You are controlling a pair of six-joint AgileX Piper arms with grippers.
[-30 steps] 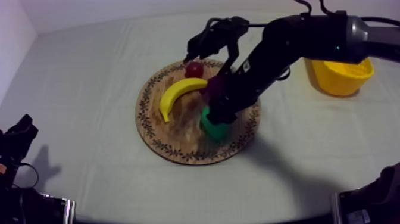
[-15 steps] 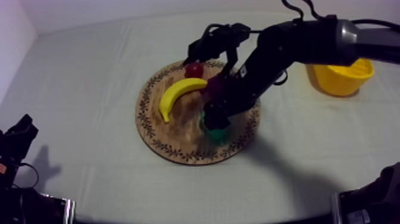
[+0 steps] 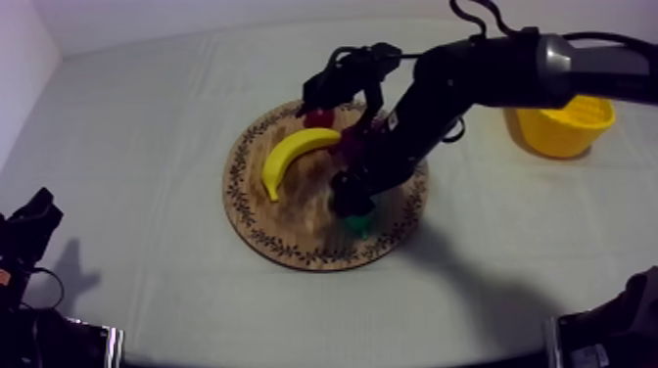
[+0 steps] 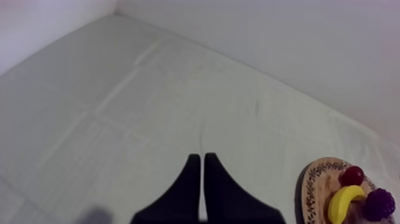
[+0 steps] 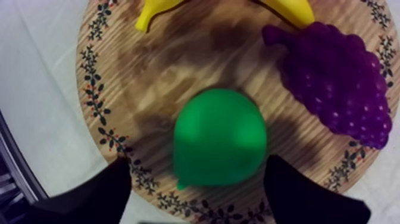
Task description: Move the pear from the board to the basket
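The green pear (image 5: 219, 137) lies on the round wooden board (image 5: 95, 77), near its rim and beside the purple grapes (image 5: 339, 83). My right gripper (image 5: 196, 162) is open, one black finger on each side of the pear with a gap on both sides. From above, the right gripper (image 3: 351, 199) hangs over the pear (image 3: 358, 224) and hides most of it. A banana (image 3: 294, 157) and a small red fruit (image 3: 318, 117) also lie on the board (image 3: 245, 206). The yellow basket (image 3: 558, 125) stands at the far right. My left gripper (image 4: 199, 156) is shut over bare cloth.
The right arm (image 3: 470, 78) stretches from the upper right across the board's far side. My left arm (image 3: 29, 230) rests low at the table's left edge. Bare cloth lies between the board and the basket.
The right gripper has dropped lower over the pear, so less green shows from above. The fruit and the left arm have not moved.
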